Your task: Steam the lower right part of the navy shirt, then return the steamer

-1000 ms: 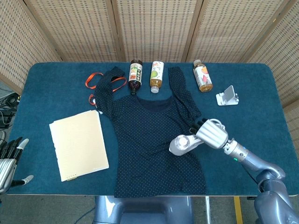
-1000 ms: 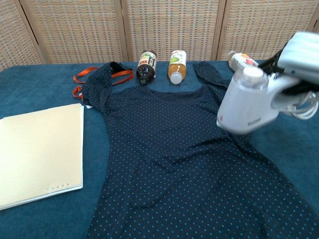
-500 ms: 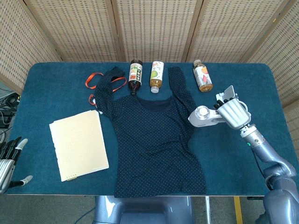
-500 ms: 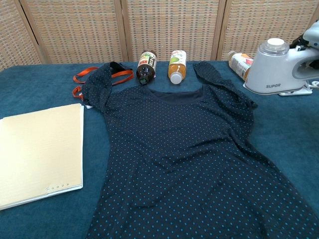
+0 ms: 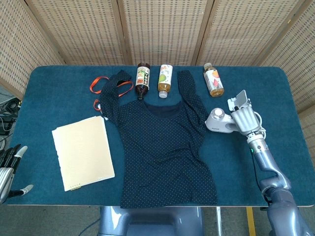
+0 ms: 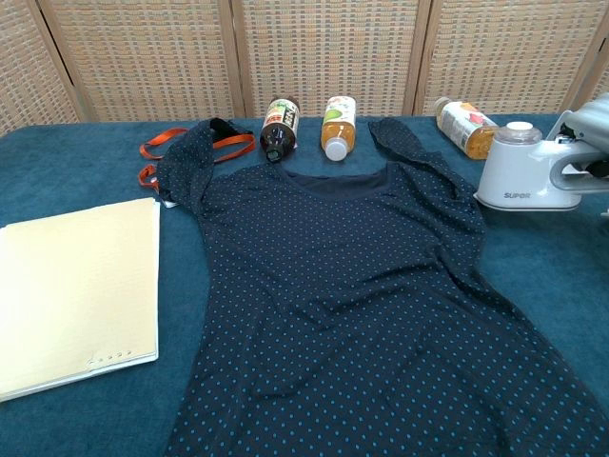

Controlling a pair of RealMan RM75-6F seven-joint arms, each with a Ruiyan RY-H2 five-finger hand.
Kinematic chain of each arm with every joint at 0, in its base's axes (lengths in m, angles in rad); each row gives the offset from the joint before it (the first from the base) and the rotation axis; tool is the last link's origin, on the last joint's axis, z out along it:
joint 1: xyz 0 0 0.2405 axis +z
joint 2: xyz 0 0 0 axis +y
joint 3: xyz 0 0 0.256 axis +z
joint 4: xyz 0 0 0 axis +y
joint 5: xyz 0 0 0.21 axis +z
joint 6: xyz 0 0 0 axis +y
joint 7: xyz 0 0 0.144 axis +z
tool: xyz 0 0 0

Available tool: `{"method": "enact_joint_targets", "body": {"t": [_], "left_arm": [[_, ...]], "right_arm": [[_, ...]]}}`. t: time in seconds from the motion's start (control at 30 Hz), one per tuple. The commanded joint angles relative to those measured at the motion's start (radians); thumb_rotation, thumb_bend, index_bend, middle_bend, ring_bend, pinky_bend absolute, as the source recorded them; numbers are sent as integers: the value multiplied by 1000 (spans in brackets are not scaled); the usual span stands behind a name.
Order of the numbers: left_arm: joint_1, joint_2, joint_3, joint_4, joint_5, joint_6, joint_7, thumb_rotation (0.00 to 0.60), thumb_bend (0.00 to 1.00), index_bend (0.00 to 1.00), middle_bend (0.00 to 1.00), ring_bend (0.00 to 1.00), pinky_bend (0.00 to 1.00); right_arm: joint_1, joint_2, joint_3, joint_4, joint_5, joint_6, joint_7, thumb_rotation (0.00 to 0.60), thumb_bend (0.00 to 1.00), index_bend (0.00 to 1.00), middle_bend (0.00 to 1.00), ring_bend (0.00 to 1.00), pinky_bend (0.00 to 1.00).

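Note:
The navy dotted shirt [image 5: 165, 142] [image 6: 362, 305] lies flat in the middle of the blue table. The white steamer [image 5: 220, 121] [image 6: 528, 179] stands upright on the cloth just right of the shirt's sleeve. My right hand [image 5: 246, 119] [image 6: 595, 143] wraps the steamer's handle from behind; in the chest view it is mostly cut off by the right edge. My left hand [image 5: 7, 167] hangs off the table's near left corner, fingers apart and holding nothing.
Three bottles lie along the back: a dark one [image 5: 142, 78], a green-labelled one [image 5: 165, 78] and an orange one [image 5: 213, 79]. A white stand [image 5: 240, 98] sits behind the steamer. A cream notebook [image 5: 82, 151] lies left of the shirt, with an orange strap [image 5: 98, 84] behind it.
My right hand carried the steamer from above the shirt's lower right part back to the right, then lowered it onto the table beside the sleeve. The left hand barely moved.

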Motion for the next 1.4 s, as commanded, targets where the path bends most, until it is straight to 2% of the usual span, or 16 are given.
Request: {"method": "enact_joint_targets", "body": {"t": [0.03, 0.07, 0.1, 0.17, 0.23, 0.27, 0.37, 0.63, 0.9, 1.1, 1.27, 1.4], "left_arm": [[-2, 1, -1, 2, -2, -4, -3, 600, 0, 0, 0, 0, 0], [-3, 1, -1, 2, -2, -5, -3, 600, 0, 0, 0, 0, 0], [-4, 1, -2, 1, -1, -6, -4, 600, 0, 0, 0, 0, 0], [-4, 3, -1, 0, 0, -6, -4, 600, 0, 0, 0, 0, 0], [-3, 3, -1, -1, 1, -6, -5, 600, 0, 0, 0, 0, 0], [-3, 4, 0, 0, 2, -5, -6, 600, 0, 0, 0, 0, 0], [-2, 5, 1, -2, 9, -1, -6, 600, 0, 0, 0, 0, 0], [4, 8, 7, -8, 27, 10, -7, 600, 0, 0, 0, 0, 0], [16, 16, 19, -10, 67, 36, -20, 600, 0, 0, 0, 0, 0], [31, 24, 30, -10, 103, 64, -36, 600, 0, 0, 0, 0, 0], [44, 30, 39, -7, 135, 90, -51, 600, 0, 0, 0, 0, 0], [55, 36, 46, -7, 164, 115, -61, 600, 0, 0, 0, 0, 0]], "right_arm": [[6, -16, 33, -10, 38, -58, -53, 600, 555, 356, 353, 429, 475], [5, -16, 40, -16, 45, -64, -56, 600, 445, 280, 304, 359, 424], [4, -15, 47, -23, 52, -70, -57, 600, 364, 236, 273, 317, 393], [2, -13, 56, -36, 63, -82, -61, 600, 138, 136, 188, 199, 296], [-1, -9, 57, -44, 66, -91, -75, 600, 30, 72, 116, 105, 223], [-4, -5, 55, -49, 65, -92, -86, 600, 12, 50, 88, 70, 195], [-15, 5, 57, -78, 68, -81, -106, 600, 0, 2, 9, 1, 111], [-62, 55, 52, -198, 60, 10, -153, 600, 0, 0, 0, 0, 11], [-130, 216, 80, -558, 110, 60, -309, 600, 0, 0, 0, 0, 0], [-185, 328, 80, -813, 134, 104, -413, 600, 0, 0, 0, 0, 0], [-218, 405, 71, -963, 129, 141, -432, 600, 0, 0, 0, 0, 0], [-238, 466, 51, -1057, 90, 168, -384, 600, 0, 0, 0, 0, 0]]}}
